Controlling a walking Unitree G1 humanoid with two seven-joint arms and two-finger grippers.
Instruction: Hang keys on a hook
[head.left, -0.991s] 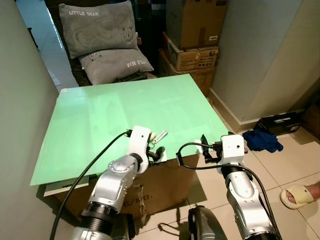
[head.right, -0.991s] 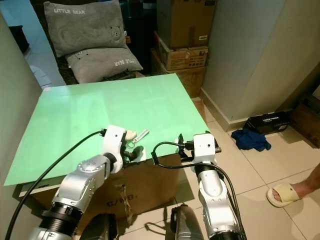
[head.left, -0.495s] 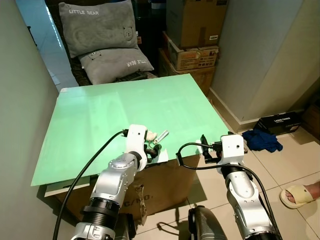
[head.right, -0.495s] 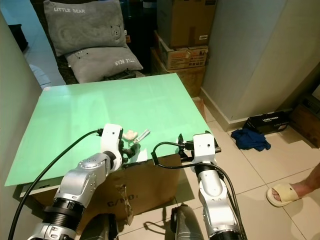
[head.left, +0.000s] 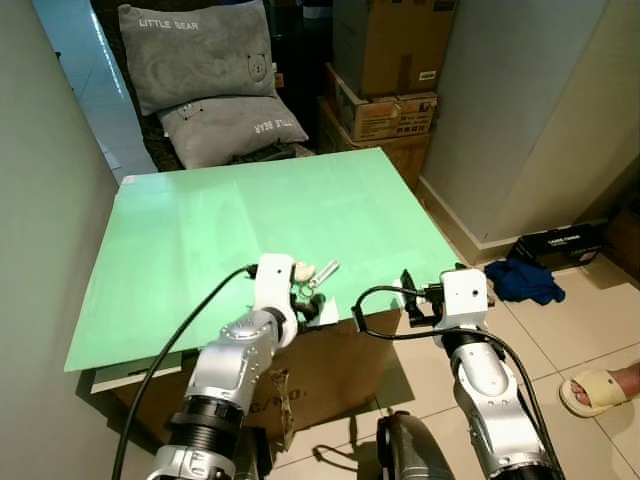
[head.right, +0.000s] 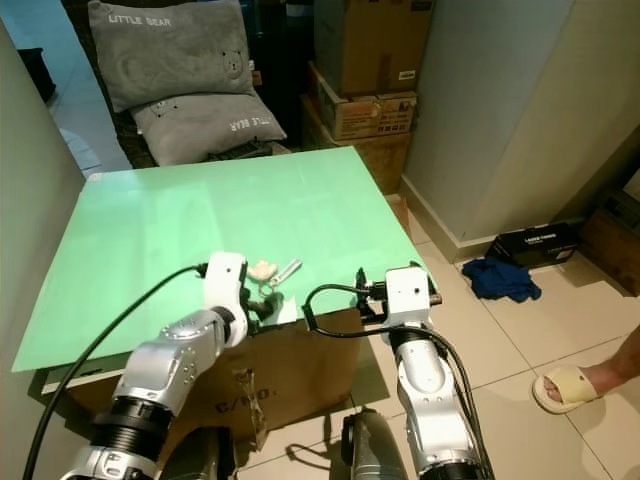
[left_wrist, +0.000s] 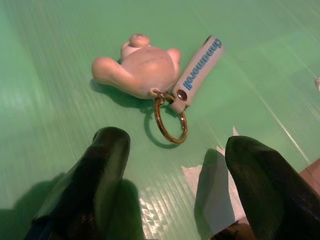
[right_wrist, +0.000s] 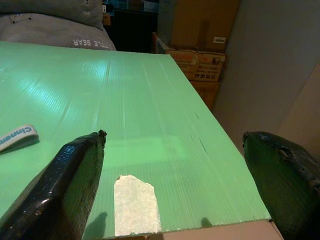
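While the left gripper (left_wrist: 172, 165) hovers spread over the keys (left_wrist: 152, 75), it should straddle the ring (left_wrist: 170, 120) squarely; right gripper (right_wrist: 185, 170) waits spread.

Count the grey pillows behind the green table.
2: one pillow stands upright at the back; the second pillow lies in front of it, just beyond the green table. Others may be hidden.
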